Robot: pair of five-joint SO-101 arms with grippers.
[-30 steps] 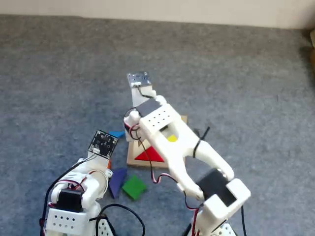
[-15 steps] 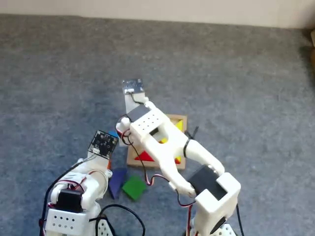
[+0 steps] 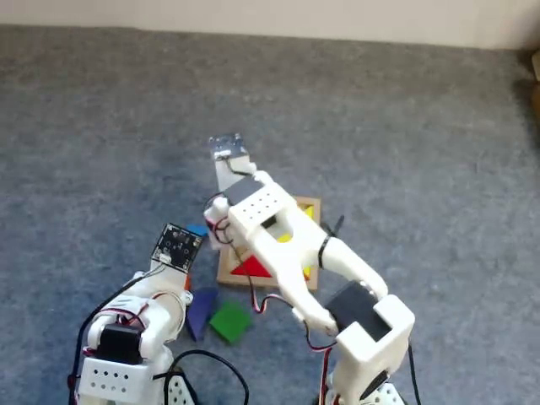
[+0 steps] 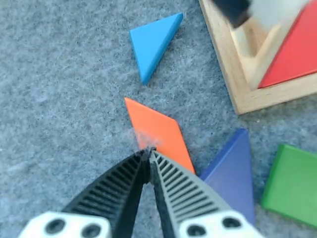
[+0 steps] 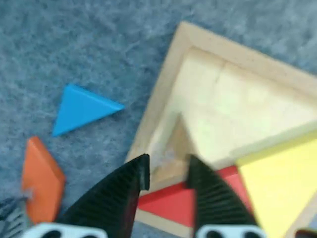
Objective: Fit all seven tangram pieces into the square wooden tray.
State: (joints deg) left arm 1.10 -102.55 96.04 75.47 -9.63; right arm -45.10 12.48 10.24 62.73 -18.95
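The wooden tray [image 5: 163, 89] lies on grey carpet [image 3: 101, 110], holding a red triangle [image 5: 168, 203] and a yellow triangle [image 5: 277, 173]. The right gripper [image 5: 167, 166] hangs over the tray's corner, narrowly parted and holding nothing. The left gripper [image 4: 148, 153], pinched closed, has its tips at the orange parallelogram [image 4: 158, 131].

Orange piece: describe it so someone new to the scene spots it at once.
Start at the tray on the grey carpet; loose pieces lie outside its corner. The orange piece sits between the light blue triangle and the dark blue triangle, just ahead of the left gripper. It is the only parallelogram and the only orange one.
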